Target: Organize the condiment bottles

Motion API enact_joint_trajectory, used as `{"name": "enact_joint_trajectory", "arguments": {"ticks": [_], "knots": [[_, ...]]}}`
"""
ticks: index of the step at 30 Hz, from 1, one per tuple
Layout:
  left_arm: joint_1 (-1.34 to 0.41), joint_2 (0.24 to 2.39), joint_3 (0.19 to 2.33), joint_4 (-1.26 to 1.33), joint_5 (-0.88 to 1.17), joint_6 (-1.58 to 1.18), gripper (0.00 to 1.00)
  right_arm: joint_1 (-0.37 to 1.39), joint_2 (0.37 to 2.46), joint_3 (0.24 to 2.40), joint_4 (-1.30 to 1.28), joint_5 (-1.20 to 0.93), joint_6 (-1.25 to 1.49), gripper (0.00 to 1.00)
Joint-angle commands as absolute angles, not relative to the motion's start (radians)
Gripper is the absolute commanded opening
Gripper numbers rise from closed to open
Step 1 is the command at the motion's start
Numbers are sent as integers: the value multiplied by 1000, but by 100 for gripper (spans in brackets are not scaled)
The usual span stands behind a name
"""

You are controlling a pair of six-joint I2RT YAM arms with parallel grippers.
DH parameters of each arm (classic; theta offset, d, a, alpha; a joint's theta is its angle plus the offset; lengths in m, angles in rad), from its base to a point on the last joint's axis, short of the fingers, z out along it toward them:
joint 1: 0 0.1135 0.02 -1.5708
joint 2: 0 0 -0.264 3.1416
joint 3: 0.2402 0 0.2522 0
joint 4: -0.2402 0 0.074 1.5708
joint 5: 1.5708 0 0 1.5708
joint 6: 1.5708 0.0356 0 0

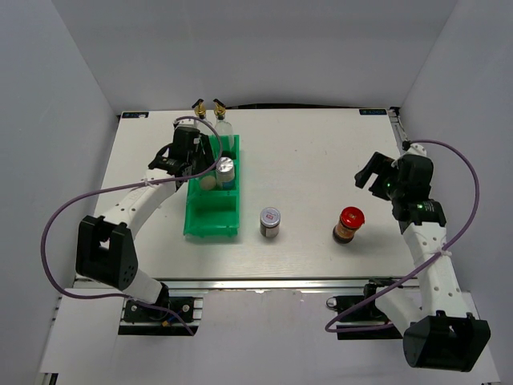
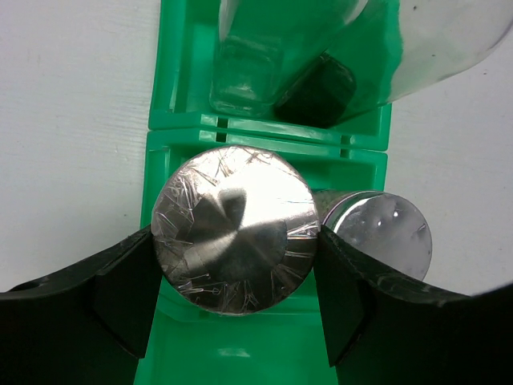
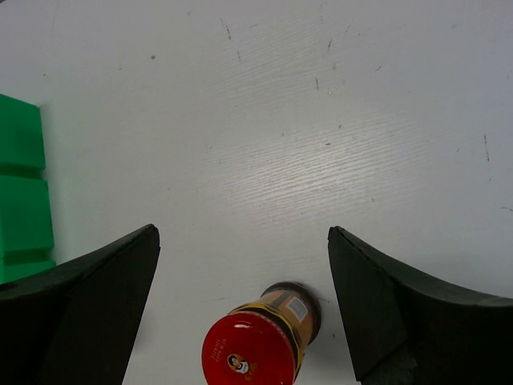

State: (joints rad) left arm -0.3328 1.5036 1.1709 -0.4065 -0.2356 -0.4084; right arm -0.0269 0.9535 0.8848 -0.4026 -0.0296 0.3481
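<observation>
White worktop (image 1: 321, 152) inside a pale-walled enclosure, matte and lightly scuffed.

In hand: the shaker (image 2: 235, 228), silver lid up, in the middle compartment of the green bin (image 1: 210, 220). The left gripper (image 2: 234, 249) is closed on it, one finger against each side of the lid. The lid hides the base, so I can't tell whether it sits on the bin floor or hangs just above.

Same compartment: the blue jar (image 1: 227, 172), just beside the shaker on its right, touching or very nearly.

Far end of the bin: two bottles (image 1: 222, 127), upright. One is plainly in the far compartment. The other is half behind the left arm in the top view, probably in there too.

Out on the worktop: the dark jar (image 1: 270, 222), just right of the bin's near end. The red jar (image 1: 348, 224) is further right, well apart from the bin, upright. The right gripper (image 3: 242, 233) hovers over it, jaws wide, holding nothing. The jar stands below the fingers, untouched.

Progress, my reading: four of six are in or at the bin, one of them not yet let go. Two are left out. The near compartment shows only green floor and is the likely home for them.

Room: the middle compartment is tight. Two lids nearly fill its width, so there is little space for fingers to open against the left wall and the blue jar. The dark jar stands in the straight line from red jar to bin. The red jar is near the front edge, and the side wall is close to the right arm.
</observation>
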Motion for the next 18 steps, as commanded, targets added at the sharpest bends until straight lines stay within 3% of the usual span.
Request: {"name": "enact_joint_trajectory", "arguments": {"ticks": [1, 2, 3, 4, 18], "knots": [[-330, 1460, 1190, -345, -225, -413, 63, -31, 924, 855, -432, -26, 368, 89], [-330, 1462, 1193, -351, -233, -410, 65, -31, 923, 853, -449, -26, 367, 89], [-330, 1463, 1195, -356, -235, -410, 75, -29, 923, 851, -481, -25, 368, 89], [-330, 1462, 1196, -360, -235, -410, 98, -26, 923, 844, -492, -25, 368, 90], [-330, 1362, 1246, -405, -302, -394, 98, 178, 874, 874, -669, 96, 357, 89]]}}
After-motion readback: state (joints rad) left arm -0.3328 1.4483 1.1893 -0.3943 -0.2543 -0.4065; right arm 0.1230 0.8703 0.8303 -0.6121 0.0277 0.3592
